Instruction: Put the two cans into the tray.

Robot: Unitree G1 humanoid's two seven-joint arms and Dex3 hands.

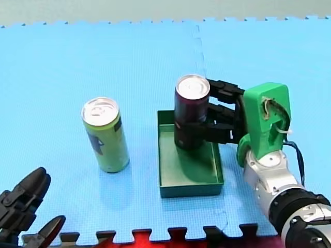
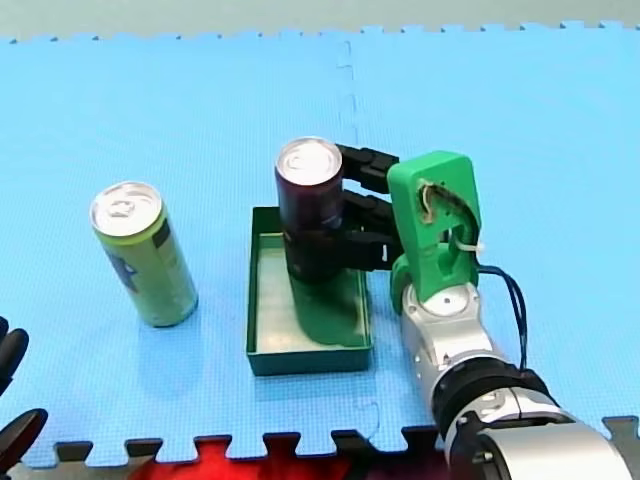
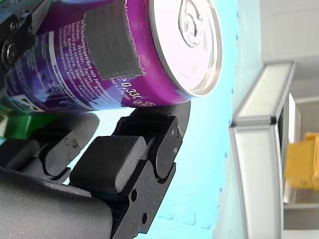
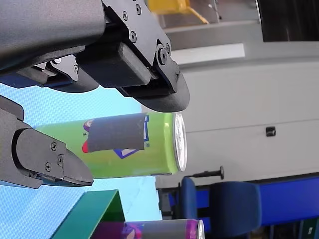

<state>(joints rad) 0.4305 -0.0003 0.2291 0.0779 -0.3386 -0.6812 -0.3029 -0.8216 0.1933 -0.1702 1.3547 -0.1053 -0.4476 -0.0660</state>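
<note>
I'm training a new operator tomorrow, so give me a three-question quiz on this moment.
1. True or false: the green can stands inside the tray.
2. Which hand grips the purple can? A) left hand B) right hand
3. Fill in: the left hand, at the near edge of the mat, holds ____.

Key: 1 false, it stands on the mat beside the tray; 2 B; 3 nothing.

Bright even light; soft shadow inside tray (image 1: 191,189).
</note>
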